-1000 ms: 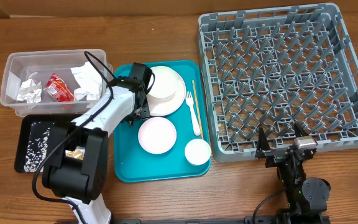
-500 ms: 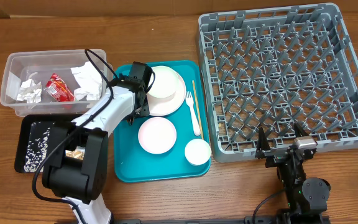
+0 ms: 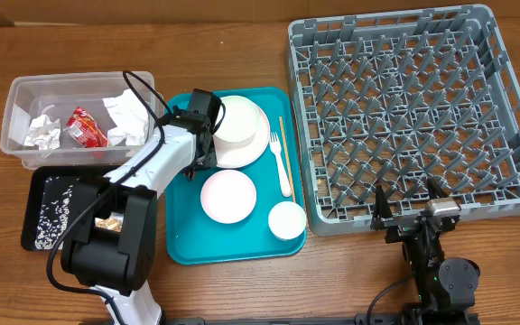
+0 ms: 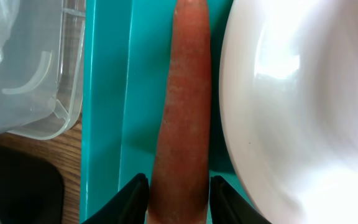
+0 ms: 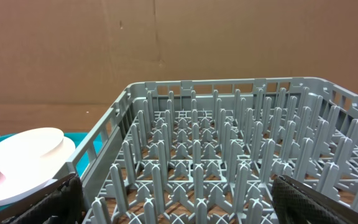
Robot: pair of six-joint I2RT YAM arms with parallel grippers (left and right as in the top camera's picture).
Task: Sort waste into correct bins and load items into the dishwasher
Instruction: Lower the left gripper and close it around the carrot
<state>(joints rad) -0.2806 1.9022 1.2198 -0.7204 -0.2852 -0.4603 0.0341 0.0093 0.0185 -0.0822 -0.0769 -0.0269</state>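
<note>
One carrot (image 4: 180,112) lies along the teal tray's (image 3: 242,251) left rim, tight beside the plate (image 3: 242,135), left jaws clasping it; right jaws gape wide at the rack's (image 3: 513,200) front edge, open counter (image 3: 242,293) around.

The wooden table (image 3: 242,289) bears a clear tub (image 3: 16,99), black tray (image 3: 36,236), teal tray (image 3: 188,235) and grey dish rack (image 3: 298,108).

the carrot (image 4: 182,106) has a dull, faintly rough orange skin; the teal tray (image 4: 107,93) is smooth plastic (slightly glossy). the plate (image 4: 260,124) is glossy white, the dish rack (image 3: 404,108) matt grey plastic, the table (image 3: 242,289) grained wood.
</note>
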